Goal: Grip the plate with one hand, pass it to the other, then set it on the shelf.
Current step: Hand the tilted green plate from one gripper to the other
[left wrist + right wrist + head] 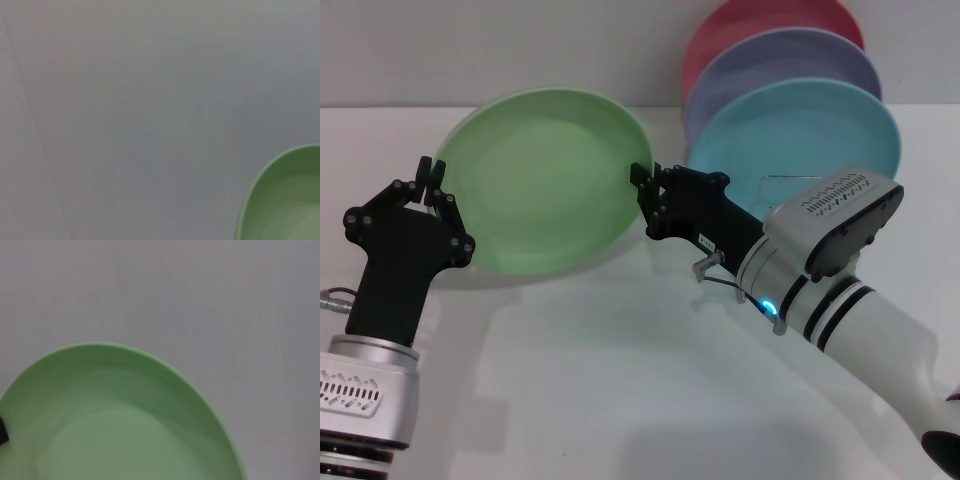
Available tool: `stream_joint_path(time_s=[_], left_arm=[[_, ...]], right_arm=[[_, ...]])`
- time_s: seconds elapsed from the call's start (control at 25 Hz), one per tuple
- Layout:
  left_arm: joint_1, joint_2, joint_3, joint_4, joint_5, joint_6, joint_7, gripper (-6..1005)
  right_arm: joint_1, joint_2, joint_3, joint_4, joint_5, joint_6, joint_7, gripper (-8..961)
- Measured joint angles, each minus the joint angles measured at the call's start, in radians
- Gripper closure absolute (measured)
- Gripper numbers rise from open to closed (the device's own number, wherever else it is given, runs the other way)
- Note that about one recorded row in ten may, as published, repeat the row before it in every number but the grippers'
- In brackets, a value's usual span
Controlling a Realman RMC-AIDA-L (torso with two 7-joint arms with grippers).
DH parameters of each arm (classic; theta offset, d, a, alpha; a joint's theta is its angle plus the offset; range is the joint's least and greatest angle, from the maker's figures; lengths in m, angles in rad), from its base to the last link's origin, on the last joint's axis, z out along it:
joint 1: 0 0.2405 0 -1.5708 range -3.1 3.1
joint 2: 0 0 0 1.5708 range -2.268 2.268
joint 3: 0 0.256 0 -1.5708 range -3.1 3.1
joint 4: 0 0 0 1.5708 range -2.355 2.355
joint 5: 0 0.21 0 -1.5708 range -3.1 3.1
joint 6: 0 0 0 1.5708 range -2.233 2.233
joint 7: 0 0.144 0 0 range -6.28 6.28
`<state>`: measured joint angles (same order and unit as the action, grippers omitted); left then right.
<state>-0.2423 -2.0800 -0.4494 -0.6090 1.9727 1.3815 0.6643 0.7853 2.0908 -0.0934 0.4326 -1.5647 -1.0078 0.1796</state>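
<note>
Standing almost on edge above the white table, the round, shallow, matte light green plastic plate is held up between the two arms, with its hollow face turned toward the robot. It is the largest thing in the head view, and both wrist views show only a part of its rim before a plain grey background. Behind it to the right, a turquoise plate, a lavender plate and a red plate stand in the thin silvery wire rack, of which only a little wire shows. The left black two-fingered gripper pinches the plate's left rim, and the right black two-fingered gripper, on the arm with the blue light, pinches the opposite rim; its fingers are already closed on it. The important relation, in my judgement, is that the rack lies to the right of the plate, just behind the right gripper, so the right arm is nearer for placing.
</note>
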Motion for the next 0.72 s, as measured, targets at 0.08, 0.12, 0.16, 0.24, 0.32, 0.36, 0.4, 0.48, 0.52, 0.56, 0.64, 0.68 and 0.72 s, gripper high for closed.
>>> stream_joint_path(time_s=[0.08,0.12,0.16,0.24,0.32,0.36,0.4,0.48,0.52,0.56,0.64,0.68,0.72], left_arm=[[0.000,0.000,0.000,0.001,0.000,0.001,0.000,964],[0.000,0.000,0.002,0.001,0.000,0.001,0.000,964],[0.000,0.000,0.003,0.002,0.000,0.002,0.000,964],[0.000,0.000,0.004,0.003,0.000,0.002,0.000,964],[-0.001,0.000,0.007,0.005,0.000,0.002,0.000,964],[-0.002,0.000,0.007,0.005,-0.001,0.002,0.000,964],[-0.003,0.000,0.007,0.006,-0.001,0.002,0.000,964],[-0.003,0.000,0.008,0.007,-0.001,0.002,0.000,964],[-0.003,0.000,0.008,0.007,-0.001,0.002,0.000,964],[-0.003,0.000,0.008,0.007,-0.001,0.002,0.000,964],[-0.003,0.000,0.008,0.007,-0.001,0.002,0.000,964],[-0.003,0.000,0.008,0.008,-0.001,0.002,0.000,964],[-0.003,0.000,0.008,0.008,-0.001,0.002,0.000,964]], right_arm=[[0.000,0.000,0.000,0.000,0.000,0.001,0.000,889],[0.000,0.000,0.001,0.000,0.000,0.002,0.000,891],[0.000,0.000,0.001,0.000,0.000,0.002,0.000,894],[0.000,0.000,0.001,0.000,0.000,0.003,0.000,899],[0.001,0.000,0.001,0.000,0.000,0.003,0.000,904],[0.001,0.000,0.001,0.000,0.000,0.003,0.000,906],[0.001,0.000,0.002,0.000,0.000,0.003,0.000,909],[0.001,0.000,0.002,0.000,0.000,0.003,0.000,913],[0.001,0.000,0.003,0.000,0.000,0.003,0.000,915],[0.001,0.000,0.003,0.000,0.000,0.003,0.000,917],[0.001,0.000,0.004,0.000,0.000,0.003,0.000,919],[0.001,0.000,0.004,0.000,0.000,0.003,0.000,919],[0.002,0.000,0.007,0.000,0.000,0.003,0.000,919]])
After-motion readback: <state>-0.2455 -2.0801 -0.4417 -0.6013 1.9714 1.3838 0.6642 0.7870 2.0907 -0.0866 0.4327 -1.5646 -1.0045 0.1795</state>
